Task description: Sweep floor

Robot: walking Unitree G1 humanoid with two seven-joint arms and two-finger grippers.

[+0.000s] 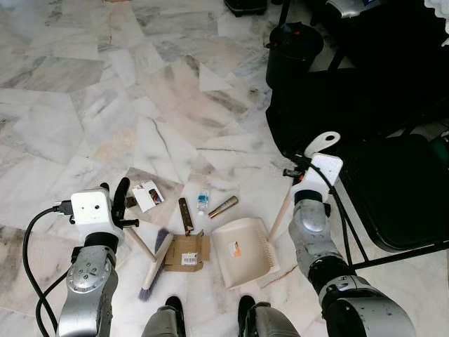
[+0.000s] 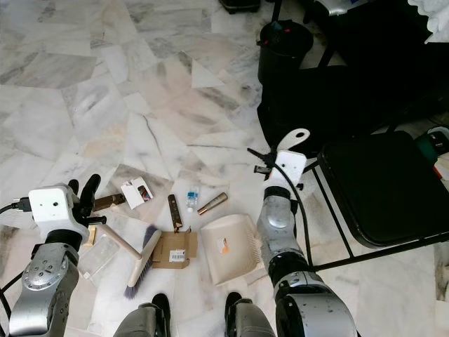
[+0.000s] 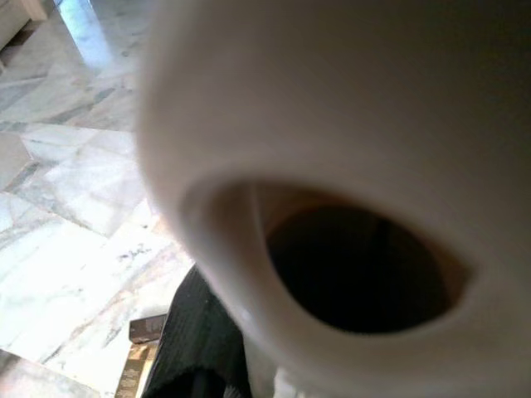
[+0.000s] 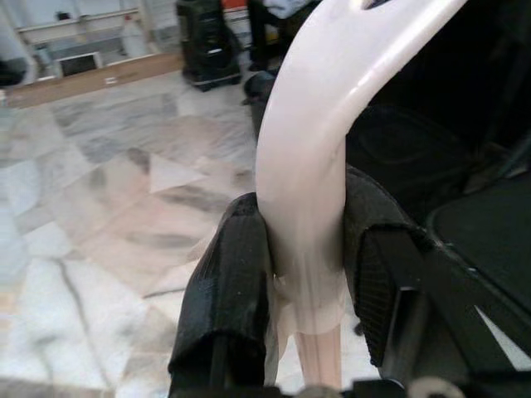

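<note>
My left gripper (image 1: 121, 205) is shut on the cream handle (image 3: 332, 149) of a hand broom. The broom's head (image 1: 157, 261) rests on the marble floor by my left foot. My right gripper (image 4: 303, 220) is shut on the cream dustpan handle (image 1: 323, 143), both black fingers (image 4: 226, 282) pressed against it. The cream dustpan (image 1: 243, 257) lies flat on the floor in front of my right foot. Between broom and pan lies litter: a cardboard piece (image 1: 188, 251), a white card (image 1: 148, 195), a small bottle (image 1: 203, 202), a brown tube (image 1: 223, 206) and a dark strip (image 1: 185, 215).
A black bin (image 1: 293, 45) stands at the back right. A black folding chair (image 1: 397, 184) and dark bags (image 1: 337, 105) crowd the right side close to my right arm. A clear plastic wrapper (image 2: 102, 254) lies by my left arm. Open marble floor stretches to the left and ahead.
</note>
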